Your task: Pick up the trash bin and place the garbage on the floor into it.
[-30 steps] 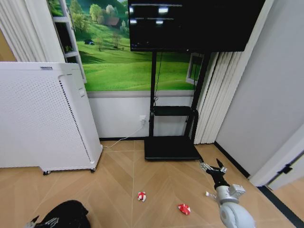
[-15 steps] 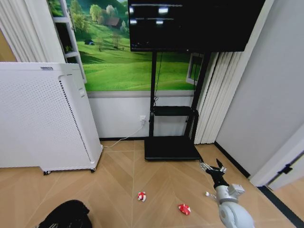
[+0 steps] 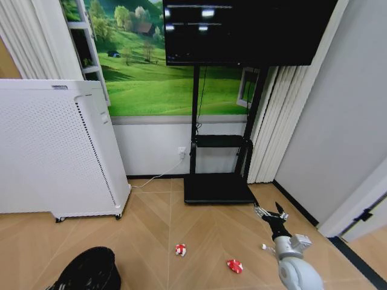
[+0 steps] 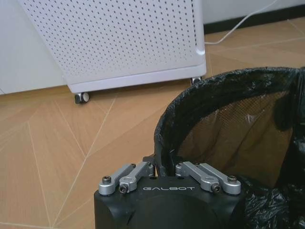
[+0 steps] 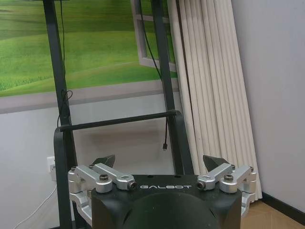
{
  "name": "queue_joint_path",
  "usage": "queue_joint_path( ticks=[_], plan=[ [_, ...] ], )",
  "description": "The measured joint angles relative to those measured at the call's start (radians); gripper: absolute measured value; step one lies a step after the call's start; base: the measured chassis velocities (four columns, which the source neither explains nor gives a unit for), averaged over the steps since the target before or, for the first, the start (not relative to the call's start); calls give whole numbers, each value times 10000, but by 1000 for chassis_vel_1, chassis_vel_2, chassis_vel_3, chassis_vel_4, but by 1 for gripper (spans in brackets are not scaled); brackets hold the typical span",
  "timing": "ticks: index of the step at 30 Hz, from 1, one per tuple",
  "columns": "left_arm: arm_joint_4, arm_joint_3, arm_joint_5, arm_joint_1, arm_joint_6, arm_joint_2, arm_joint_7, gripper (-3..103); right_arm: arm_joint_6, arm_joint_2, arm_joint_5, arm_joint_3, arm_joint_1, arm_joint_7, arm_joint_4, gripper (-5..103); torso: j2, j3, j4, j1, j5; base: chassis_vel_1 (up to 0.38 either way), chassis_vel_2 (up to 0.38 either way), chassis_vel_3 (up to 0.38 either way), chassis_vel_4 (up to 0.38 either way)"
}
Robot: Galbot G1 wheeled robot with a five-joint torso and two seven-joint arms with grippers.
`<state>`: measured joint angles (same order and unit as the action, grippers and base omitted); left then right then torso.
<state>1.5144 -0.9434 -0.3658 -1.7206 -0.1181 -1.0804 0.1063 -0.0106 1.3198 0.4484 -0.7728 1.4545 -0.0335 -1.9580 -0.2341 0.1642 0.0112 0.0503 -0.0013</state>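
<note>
Gripping bin [image 4: 228, 124] rim, left claw [image 4: 164, 168] clamped on it. Right claw [image 5: 162, 164] spread wide, idle over floor [image 3: 199, 235]; red scrap [image 3: 180, 249] and wrapper [image 3: 234, 265] lie there.

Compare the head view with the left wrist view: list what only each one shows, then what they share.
Head view alone: the red-and-white scrap and the red wrapper on the floor, the TV stand, and the right end effector open above the floor at the right.

Left wrist view alone: the left end effector shut on the trash bin's near rim, and the bin's mesh inside.

Both: the trash bin with its black liner, the white perforated appliance behind it, the white cable and the wood floor.
</note>
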Motion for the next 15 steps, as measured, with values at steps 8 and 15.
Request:
queue_joint_path(
  ticks=[8,15],
  plan=[
    [1389,-711,-644,102,-36,97,-306,6,-43,35,-58,45,49,-12,102,100,-1,0,-2,1,14,0,0,0,0],
    [3132,-1224,-918,278,-259,128,-366,6,-68,81,-87,115,59,-20,200,100,0,0,3,2,12,0,0,0,0]
  ],
)
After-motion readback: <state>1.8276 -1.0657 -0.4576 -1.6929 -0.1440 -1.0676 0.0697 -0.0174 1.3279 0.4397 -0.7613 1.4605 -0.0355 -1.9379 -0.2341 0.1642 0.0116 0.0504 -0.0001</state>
